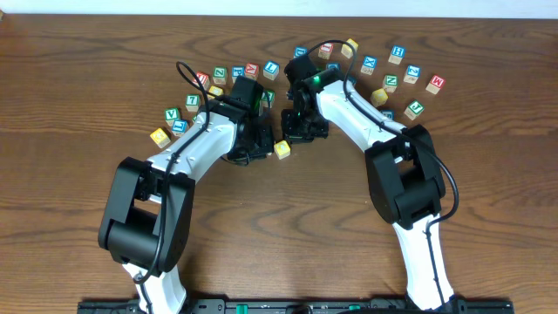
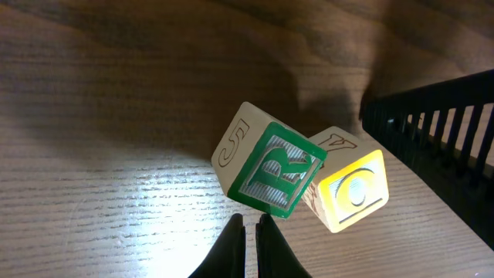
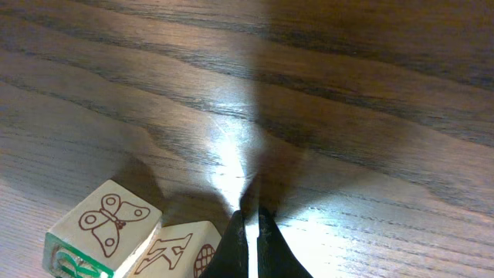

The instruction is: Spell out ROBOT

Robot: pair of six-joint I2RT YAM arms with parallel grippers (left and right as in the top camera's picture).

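Table (image 1: 70, 105), dark brown wood grain. Spare alphabet cubes (image 1: 369, 63) lying in a loose arc on its far half: left green-lettered cube (image 1: 172, 114) at one end; blue-lettered cube (image 1: 398, 54), red-lettered cube (image 1: 435, 85), right green-lettered cube (image 1: 414, 109) clustered at the other, not touching

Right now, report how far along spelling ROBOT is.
Done: the green R cube sits beside a yellow O cube, starting the word. In hand: nothing; the left hand and right hand are both shut and empty. Left: B, the second O and T, not yet placed; other letter cubes lie scattered.
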